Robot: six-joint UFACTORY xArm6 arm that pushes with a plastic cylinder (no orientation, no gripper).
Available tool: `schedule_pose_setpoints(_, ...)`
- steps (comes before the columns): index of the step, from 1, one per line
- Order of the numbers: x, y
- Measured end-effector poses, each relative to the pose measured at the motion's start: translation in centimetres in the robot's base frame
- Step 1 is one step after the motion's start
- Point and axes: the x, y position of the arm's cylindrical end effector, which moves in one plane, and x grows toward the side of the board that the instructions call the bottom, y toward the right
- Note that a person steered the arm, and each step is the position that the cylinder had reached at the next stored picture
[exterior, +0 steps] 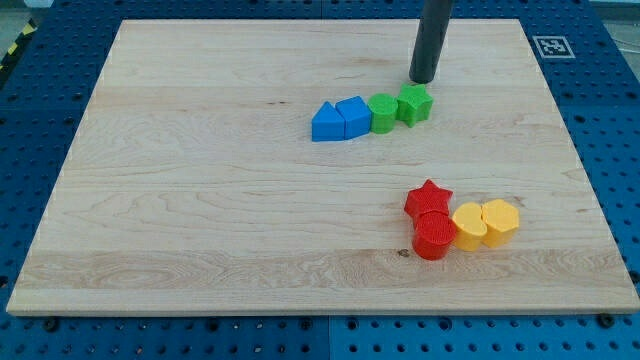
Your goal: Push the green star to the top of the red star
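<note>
Near the view's top, a little right of centre, my tip (423, 79) rests on the wooden board (200, 200). I have no claw on this arm, only a straight dark rod, so nothing opens, closes or grips; the rod's end holds nothing. It sits just beside the green star (414, 103), at about twelve to one o'clock from it, and I cannot tell whether the two are touching or a sliver apart.

That green star is the right-hand end of a short row. At its eight o'clock, touching it, sits a second green block (383, 113), rounded in outline. Next along, toward nine o'clock, come two blue blocks side by side: a house-shaped one (352, 116) and, at the row's left end, a peaked one (326, 123).

Well apart from this row, at roughly five o'clock from my tip, lies the other cluster. A red star (428, 198) is uppermost, with a round red block (434, 236) touching it at six o'clock. To the right of these, two yellow blocks press together: one (468, 226) against the red pair, the other (500, 220), with flat sides, at the outer end.

Beyond the board, at the view's top right corner, a small black-and-white marker (552, 46) sits on the blue pegboard table (30, 100).
</note>
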Motion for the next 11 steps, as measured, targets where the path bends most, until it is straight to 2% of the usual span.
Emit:
schedule_pose_setpoints(6,1.9,-0.9)
schedule_pose_setpoints(11,5.4,-0.6)
